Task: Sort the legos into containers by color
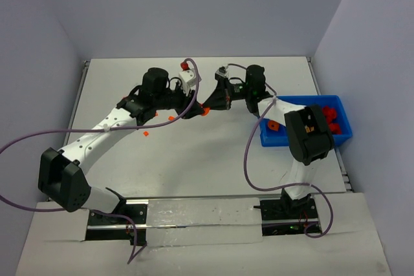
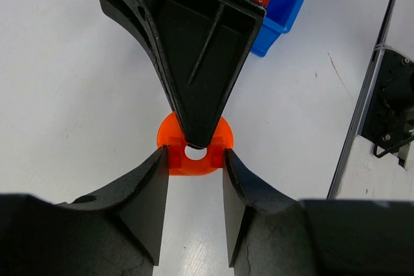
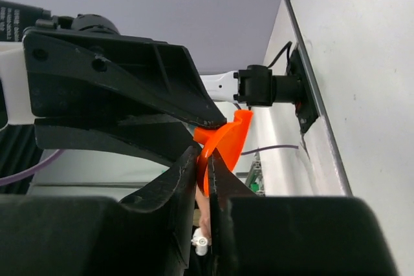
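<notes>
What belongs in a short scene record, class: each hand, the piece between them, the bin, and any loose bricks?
left hand: fingers pressed on two opposite sides of the round orange piece
right hand: shut on the same piece's thin edge
blue bin: at the right edge of the table, red bricks inside
loose orange bricks: a few on the table, left of the hands

A white table [image 1: 194, 153] stands boxed in on three sides by plain, pale lavender-grey walls [image 1: 194, 4]. Soft, even light leaves only faint shadows on its top. A silver metal rail [image 1: 194, 214] runs along the near edge, and a grey strip [image 1: 315, 82] lines the right side.
</notes>
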You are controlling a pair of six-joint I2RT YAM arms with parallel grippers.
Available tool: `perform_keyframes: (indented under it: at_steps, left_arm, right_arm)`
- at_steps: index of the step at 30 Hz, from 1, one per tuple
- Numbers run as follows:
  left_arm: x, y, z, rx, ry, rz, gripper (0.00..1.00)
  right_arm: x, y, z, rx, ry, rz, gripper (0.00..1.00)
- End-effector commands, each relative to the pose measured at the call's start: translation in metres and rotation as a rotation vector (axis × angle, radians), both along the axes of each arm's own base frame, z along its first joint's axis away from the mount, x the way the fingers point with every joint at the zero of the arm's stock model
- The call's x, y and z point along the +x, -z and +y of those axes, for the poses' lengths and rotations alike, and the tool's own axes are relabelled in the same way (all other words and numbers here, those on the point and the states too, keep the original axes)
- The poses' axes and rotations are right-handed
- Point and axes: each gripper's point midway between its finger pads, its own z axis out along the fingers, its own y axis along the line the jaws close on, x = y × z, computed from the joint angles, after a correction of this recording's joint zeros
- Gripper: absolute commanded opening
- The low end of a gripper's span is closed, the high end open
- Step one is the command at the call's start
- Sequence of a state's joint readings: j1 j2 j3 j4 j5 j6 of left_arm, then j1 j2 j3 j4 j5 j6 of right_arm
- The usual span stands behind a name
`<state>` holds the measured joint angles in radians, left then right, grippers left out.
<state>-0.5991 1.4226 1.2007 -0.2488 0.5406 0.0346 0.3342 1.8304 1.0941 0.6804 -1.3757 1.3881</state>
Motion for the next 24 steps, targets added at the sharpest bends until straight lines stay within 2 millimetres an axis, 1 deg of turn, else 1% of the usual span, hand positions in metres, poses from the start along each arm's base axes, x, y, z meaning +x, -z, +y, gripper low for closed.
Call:
perform_keyframes:
  at_steps: [1,2,3,4,5,6,7,9,11,12,13,14,15,16,17,18,19,20,21,22,23,24]
  left_arm:
    - [0.012,-0.024,-0.003,-0.044,-0.033,-0.080,0.23]
    - [0.014,-0.024,-0.001,-0.039,-0.045,-0.079,0.30]
    - [0.016,-0.024,0.000,-0.033,-0.057,-0.078,0.48]
    - [0.017,-0.024,0.001,-0.028,-0.072,-0.074,0.60]
    - [0.020,-0.025,0.005,-0.019,-0.097,-0.074,0.81]
    - [0.021,-0.026,0.008,-0.014,-0.113,-0.074,0.95]
    - [0.023,-0.029,0.014,-0.016,-0.127,-0.074,0.99]
    - [0.025,-0.036,0.026,-0.032,-0.141,-0.076,0.99]
    - [0.027,-0.041,0.037,-0.063,-0.168,-0.040,0.99]
    - [0.030,-0.042,0.044,-0.073,-0.186,-0.029,0.99]
    - [0.034,-0.043,0.054,-0.078,-0.213,-0.025,0.99]
    - [0.036,-0.042,0.059,-0.077,-0.232,-0.020,0.99]
    - [0.037,-0.037,0.063,-0.068,-0.254,-0.013,0.99]
    - [0.039,-0.035,0.070,-0.054,-0.286,-0.018,0.99]
    - [0.041,-0.033,0.075,-0.044,-0.312,-0.023,0.99]
    - [0.042,-0.031,0.077,-0.036,-0.326,-0.023,0.99]
    - [0.042,-0.028,0.079,-0.031,-0.336,-0.024,0.99]
    - [0.045,-0.026,0.083,-0.023,-0.363,-0.034,0.99]
    - [0.048,-0.019,0.088,-0.011,-0.384,-0.037,0.99]
    - [0.049,-0.019,0.088,-0.005,-0.383,-0.044,0.99]
    - [0.056,-0.016,0.092,0.014,-0.409,-0.039,0.99]
    - [0.068,-0.017,0.101,0.023,-0.445,-0.028,0.99]
  right_arm:
    - [-0.025,0.000,0.002,-0.019,-0.069,-0.091,0.13]
    - [-0.025,-0.001,0.002,-0.037,-0.070,-0.074,0.07]
    - [-0.025,0.000,0.001,-0.041,-0.073,-0.102,0.04]
    - [-0.024,-0.002,0.001,-0.046,-0.074,-0.108,0.03]
    - [-0.024,-0.003,0.001,-0.046,-0.071,-0.120,0.01]
    - [-0.023,-0.005,-0.001,-0.045,-0.065,-0.129,0.00]
    - [-0.021,-0.009,-0.005,-0.044,-0.051,-0.139,0.00]
    - [-0.015,-0.014,-0.018,-0.047,-0.001,-0.164,0.00]
    - [-0.007,-0.017,-0.034,-0.062,0.057,-0.179,0.00]
    - [-0.003,-0.017,-0.044,-0.088,0.095,-0.184,0.00]
    - [0.004,-0.018,-0.057,-0.124,0.146,-0.236,0.00]
    - [0.015,-0.015,-0.076,-0.200,0.224,-0.198,0.00]
    - [0.020,-0.014,-0.089,-0.263,0.266,-0.251,0.00]
    - [0.027,-0.007,-0.109,-0.380,0.299,-0.389,0.00]
    - [0.031,-0.003,-0.125,-0.497,0.332,-0.437,0.00]
    - [0.032,-0.004,-0.137,-0.574,0.351,-0.473,0.00]
    - [0.031,-0.006,-0.142,-0.599,0.352,-0.524,0.00]
    - [0.031,0.003,-0.156,-0.688,0.379,-0.544,0.00]
    - [0.033,0.016,-0.178,-0.825,0.423,-0.585,0.00]
    - [0.032,0.011,-0.179,-0.830,0.431,-0.602,0.00]
    - [0.037,0.022,-0.198,-0.954,0.448,-0.641,0.00]
    - [0.041,0.033,-0.217,-1.066,0.457,-0.645,0.00]
